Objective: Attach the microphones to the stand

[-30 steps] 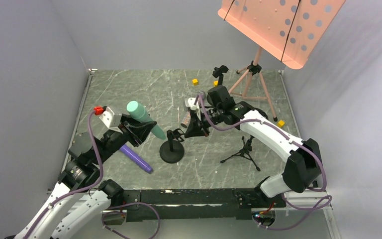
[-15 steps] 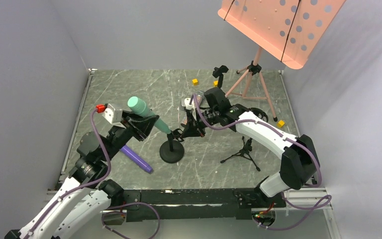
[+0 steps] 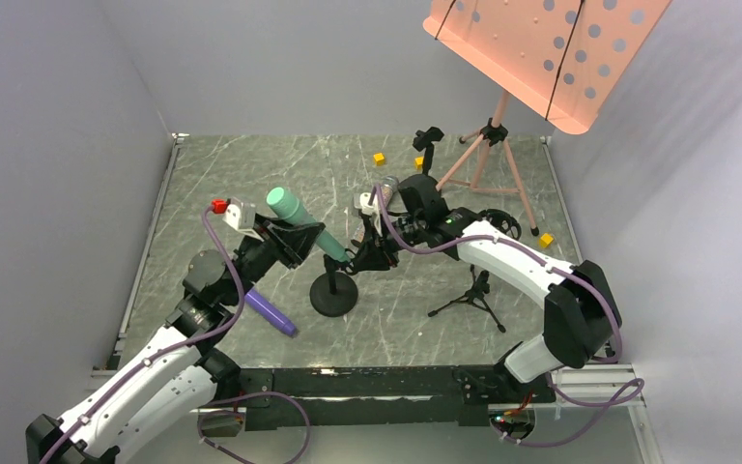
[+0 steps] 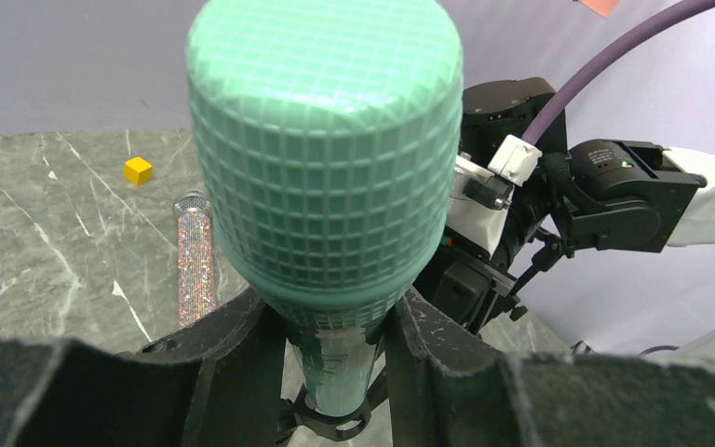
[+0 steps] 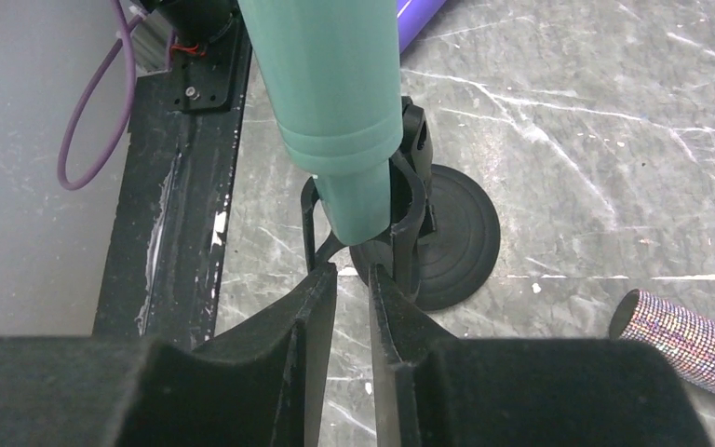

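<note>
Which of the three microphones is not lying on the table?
The teal-green microphone: the left gripper holds it, while the purple microphone and the glittery microphone lie on the table.

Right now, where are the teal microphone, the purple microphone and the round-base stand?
teal microphone [image 4: 321, 158], left wrist view, on its mesh head.
purple microphone [image 3: 272, 314], top external view, on mid-body.
round-base stand [image 5: 461, 237], right wrist view, on the base disc.

Plain pale grey walls [image 3: 58, 145] close in the table [image 3: 251, 184] on three sides; its top is dark grey marble pattern with white veins. The light is soft and even. A salmon-pink perforated music stand [image 3: 541, 53] stands on its tripod at the far right corner.
</note>
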You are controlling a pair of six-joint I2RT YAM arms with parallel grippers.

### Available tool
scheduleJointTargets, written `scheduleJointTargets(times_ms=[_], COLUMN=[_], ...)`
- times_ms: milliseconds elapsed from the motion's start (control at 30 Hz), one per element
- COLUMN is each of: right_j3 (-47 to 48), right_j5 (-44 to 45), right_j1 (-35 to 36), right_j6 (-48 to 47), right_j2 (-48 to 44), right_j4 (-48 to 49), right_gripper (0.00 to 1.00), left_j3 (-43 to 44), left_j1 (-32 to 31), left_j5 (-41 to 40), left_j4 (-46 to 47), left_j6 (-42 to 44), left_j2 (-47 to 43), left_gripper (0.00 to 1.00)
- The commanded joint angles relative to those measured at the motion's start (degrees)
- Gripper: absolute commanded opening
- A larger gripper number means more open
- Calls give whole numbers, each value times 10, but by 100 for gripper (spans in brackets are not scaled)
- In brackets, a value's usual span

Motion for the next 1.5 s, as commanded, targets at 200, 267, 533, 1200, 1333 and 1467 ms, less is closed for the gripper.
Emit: scheduleJointTargets(times_ms=[200, 267, 533, 1200, 1333, 1467], right_j3=[-9, -8, -11, -14, -13, -13], right_j5=[-4, -4, -6, -5, -2, 0], right_j1=[1, 2, 1, 4, 5, 5], right_j6=[3, 3, -4, -4, -3, -3], right_j2=[-23, -22, -28, -28, -28, -28], right_j4=[36, 34, 31, 33, 36, 35], right_gripper=[35, 37, 44, 52, 52, 52], left_j3=[-12, -8, -13, -20, -11, -7], left_j1=[2, 2, 2, 2, 2, 2], left_j5=[-23, -19, -17, 38, 59, 76], left_j4=[79, 68, 45, 78, 51, 27], left_j6=[-43, -45, -41, -37, -24, -11], left_j2=[-1, 3, 23, 100, 98, 105], left_gripper=[0, 0, 0, 0, 0, 0])
